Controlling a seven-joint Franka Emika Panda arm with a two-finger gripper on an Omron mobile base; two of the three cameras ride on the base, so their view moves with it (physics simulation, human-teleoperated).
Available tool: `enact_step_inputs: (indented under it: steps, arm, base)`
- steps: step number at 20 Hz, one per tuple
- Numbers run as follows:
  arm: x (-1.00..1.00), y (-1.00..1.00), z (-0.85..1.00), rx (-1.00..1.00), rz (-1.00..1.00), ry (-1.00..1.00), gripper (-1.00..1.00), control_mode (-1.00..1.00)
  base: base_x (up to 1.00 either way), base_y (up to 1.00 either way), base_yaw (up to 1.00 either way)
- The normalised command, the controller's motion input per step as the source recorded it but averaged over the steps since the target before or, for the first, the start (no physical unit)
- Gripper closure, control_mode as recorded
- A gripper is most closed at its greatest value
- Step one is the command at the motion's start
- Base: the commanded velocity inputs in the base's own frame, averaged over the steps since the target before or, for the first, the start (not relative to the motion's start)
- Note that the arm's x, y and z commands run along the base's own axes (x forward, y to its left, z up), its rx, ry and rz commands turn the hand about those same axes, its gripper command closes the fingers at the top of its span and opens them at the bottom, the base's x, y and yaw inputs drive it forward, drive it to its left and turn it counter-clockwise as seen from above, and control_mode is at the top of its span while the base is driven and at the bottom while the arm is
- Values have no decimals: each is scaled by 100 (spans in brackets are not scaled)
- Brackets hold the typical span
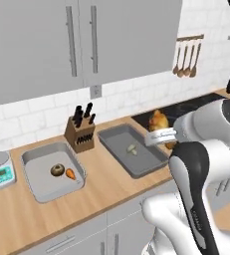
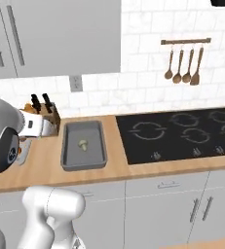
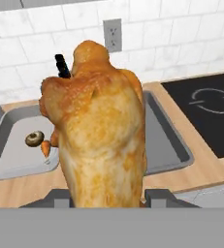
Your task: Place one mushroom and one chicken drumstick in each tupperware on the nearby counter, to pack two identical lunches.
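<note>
Between the jaws, pinched and held above the wooden table, a knobbly golden-brown chicken drumstick (image 3: 101, 126) hangs. Below, toward the front edge, the dark grey rectangular tupperware (image 1: 117, 135) holds a pale mushroom (image 1: 131, 149); the lighter tupperware (image 1: 34, 158) leftward holds a brown mushroom (image 1: 57, 170) beside an orange tapered carrot (image 1: 70, 174).

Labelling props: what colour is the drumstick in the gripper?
Golden orange-brown drumstick, clearest in the hand view.

White tiled wall (image 2: 148, 82), grey upper cabinets (image 1: 61, 45), a socket (image 1: 95, 91), what look like wooden utensils (image 2: 184, 63) hanging from a rail.
</note>
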Motion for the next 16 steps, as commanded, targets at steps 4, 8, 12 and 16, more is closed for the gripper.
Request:
enact_step_inputs:
  steps: [4,8,12,16]
  arm:
    - [0,0,0,0,0,0,100,100]
    - [34,-4,-40,6,11,10,100,-100]
    - [52,0,-96,12,11,45,100,-100]
    - [27,0,-88,8,0,44,100,-100]
  base:
    - [99,-45,25]
    - [42,-16,13]
    - [0,0,0]
    - [0,0,0]
